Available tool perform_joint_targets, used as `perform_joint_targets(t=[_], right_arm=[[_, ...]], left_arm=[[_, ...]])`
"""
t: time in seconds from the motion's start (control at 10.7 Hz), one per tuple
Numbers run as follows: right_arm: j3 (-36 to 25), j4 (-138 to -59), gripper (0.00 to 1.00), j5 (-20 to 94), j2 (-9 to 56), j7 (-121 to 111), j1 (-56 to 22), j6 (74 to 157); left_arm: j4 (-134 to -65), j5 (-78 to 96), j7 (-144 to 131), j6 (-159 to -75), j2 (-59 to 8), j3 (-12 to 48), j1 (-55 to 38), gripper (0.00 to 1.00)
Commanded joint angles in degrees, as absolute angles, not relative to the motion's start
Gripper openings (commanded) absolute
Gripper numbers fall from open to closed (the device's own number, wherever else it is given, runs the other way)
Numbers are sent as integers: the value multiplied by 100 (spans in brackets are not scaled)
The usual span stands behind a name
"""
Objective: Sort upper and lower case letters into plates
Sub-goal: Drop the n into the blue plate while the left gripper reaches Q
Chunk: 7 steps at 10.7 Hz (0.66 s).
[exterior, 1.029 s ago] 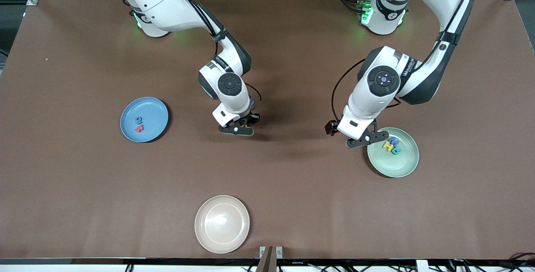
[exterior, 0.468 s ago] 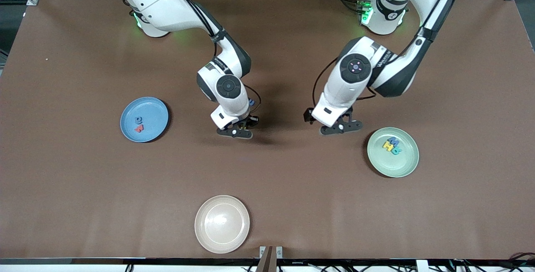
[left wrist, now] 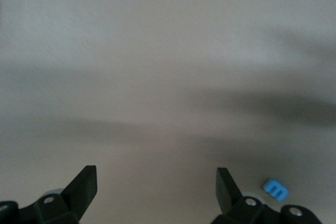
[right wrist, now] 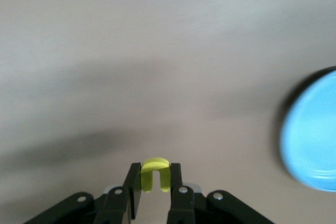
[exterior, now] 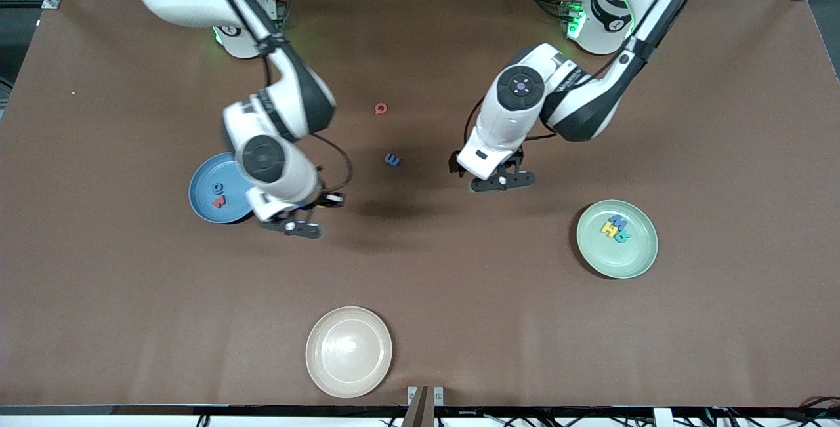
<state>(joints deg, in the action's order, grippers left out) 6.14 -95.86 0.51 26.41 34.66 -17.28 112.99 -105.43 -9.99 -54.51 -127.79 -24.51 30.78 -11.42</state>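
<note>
Both arms have shifted toward the right arm's end since the earlier frame: the right gripper [exterior: 293, 225] has swung from mid-surface to just beside the blue plate [exterior: 205, 181], uncovering two letters, and the left gripper [exterior: 502, 181] has left the mint plate [exterior: 627, 262] for the middle.

Brown surface [exterior: 131, 322] carries three plates. The cream plate [exterior: 348, 351], nearest the front camera, holds nothing. The blue plate, toward the right arm's end, holds a blue letter and a red one; the mint plate, toward the left arm's end, holds a blue, a yellow and a teal letter touching.

Right gripper's jaws are narrow, clamped on a yellow letter [right wrist: 155, 174]. Left gripper's jaws stand wide, holding nothing.

Loose on the surface: a blue letter [exterior: 392, 160] near the left gripper, and a red letter [exterior: 381, 109] farther from the front camera.

Letters look light, soft and squashy, unlikely to break; likely best pinched across the flat sides, gently, since they could twist or pop out.
</note>
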Motion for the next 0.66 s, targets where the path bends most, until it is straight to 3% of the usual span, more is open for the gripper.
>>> perform_joint_targets(t=[0.0, 0.28, 0.47, 0.56], right_arm=[[285, -10166, 0, 193, 2233, 2309, -1240, 11109], [-578, -10808, 0, 193, 2039, 1118, -1213, 11249], [-694, -11738, 0, 202, 1724, 767, -1091, 12221], [-720, -11890, 0, 202, 1705, 686, -1038, 12295]], left_arm=[[-10529, -993, -6176, -13034, -2619, 3068, -1738, 100], [-10477, -1185, -6520, -13306, -2847, 3050, -2484, 100], [-10205, -1887, -6548, -13315, -3154, 3059, -2916, 100], [-10178, -2133, -6565, -13342, -3338, 3050, -3292, 100]])
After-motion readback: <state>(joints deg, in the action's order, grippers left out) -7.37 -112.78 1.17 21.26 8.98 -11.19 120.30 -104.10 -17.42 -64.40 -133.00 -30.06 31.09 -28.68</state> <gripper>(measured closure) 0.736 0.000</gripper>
